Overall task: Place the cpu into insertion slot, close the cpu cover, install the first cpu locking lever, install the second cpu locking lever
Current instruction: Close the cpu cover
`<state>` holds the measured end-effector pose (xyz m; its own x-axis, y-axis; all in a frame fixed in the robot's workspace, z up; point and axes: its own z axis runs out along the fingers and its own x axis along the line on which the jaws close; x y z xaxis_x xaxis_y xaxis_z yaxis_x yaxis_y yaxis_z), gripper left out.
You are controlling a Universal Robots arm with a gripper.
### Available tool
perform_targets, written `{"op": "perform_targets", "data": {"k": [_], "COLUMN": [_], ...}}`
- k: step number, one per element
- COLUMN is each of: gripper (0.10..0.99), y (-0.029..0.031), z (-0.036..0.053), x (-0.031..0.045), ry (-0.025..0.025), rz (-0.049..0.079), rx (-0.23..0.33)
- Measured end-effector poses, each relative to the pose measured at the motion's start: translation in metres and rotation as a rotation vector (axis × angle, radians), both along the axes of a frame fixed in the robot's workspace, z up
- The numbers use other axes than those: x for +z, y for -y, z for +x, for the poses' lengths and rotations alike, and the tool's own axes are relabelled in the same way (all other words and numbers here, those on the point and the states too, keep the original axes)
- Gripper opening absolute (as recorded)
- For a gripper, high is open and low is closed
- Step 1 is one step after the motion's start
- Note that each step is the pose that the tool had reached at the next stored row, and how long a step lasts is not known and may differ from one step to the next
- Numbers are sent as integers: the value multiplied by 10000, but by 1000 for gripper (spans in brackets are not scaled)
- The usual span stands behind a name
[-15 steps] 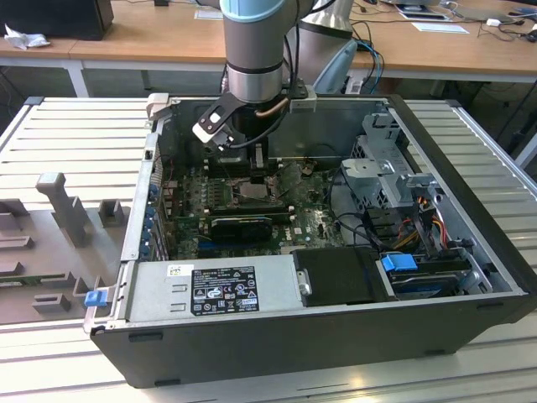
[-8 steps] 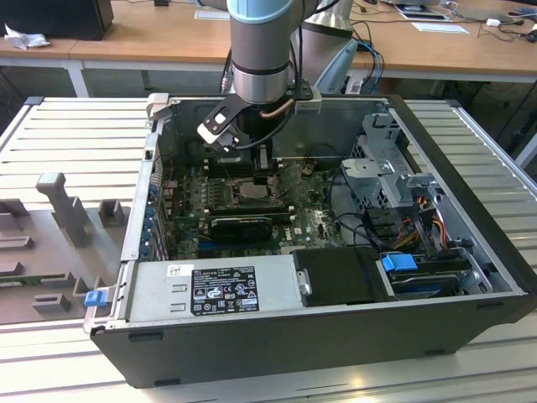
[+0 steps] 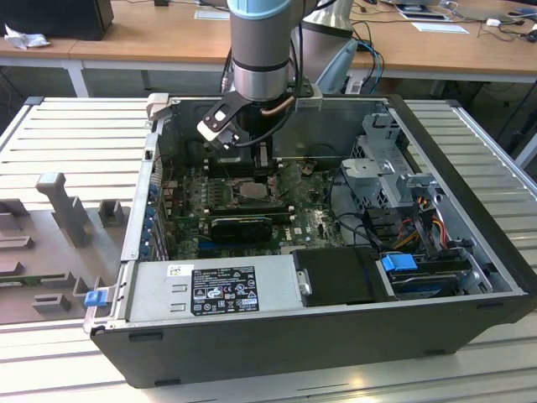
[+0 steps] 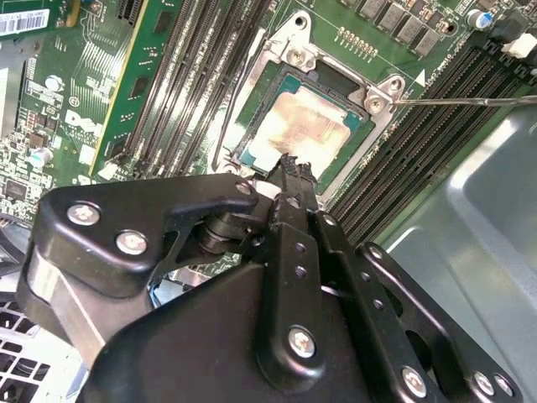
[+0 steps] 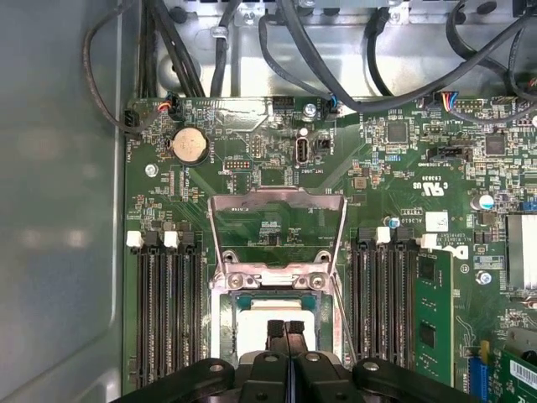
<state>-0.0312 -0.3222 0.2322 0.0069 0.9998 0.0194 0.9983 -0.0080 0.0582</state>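
My gripper point(image 5: 286, 327) clenched on nothing, above chip point(image 4: 306, 126) lying in socket point(image 4: 294, 34); cover point(image 5: 277, 196) flipped open.

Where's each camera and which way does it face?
Exterior view: off the arm, looking down into the open computer case; arm and gripper show.
First wrist view: on the wrist, square to the motherboard; shut fingers show, cpu cover open.
Second wrist view: wrist-mounted, slanted at the insertion slot past the fingers.
Shared: both wrist views see the cpu.

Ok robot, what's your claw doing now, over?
Claw shut, tips at the cpu. Cpu lies in the insertion slot. Cpu cover open. Thin lever unlatched.
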Motion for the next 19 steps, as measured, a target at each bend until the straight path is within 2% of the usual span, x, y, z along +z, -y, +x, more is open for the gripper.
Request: {"op": "perform_targets", "data": {"k": [7,14,17,19], "gripper": [106,106,106,106], "y": [0,0,1,0], "z": [0,2,52,53], "x": [7,44,47,70], "ry": [0,1,-12,-12], "rz": [0,1,-3,-2], "rx": [0,0,1,0]}}
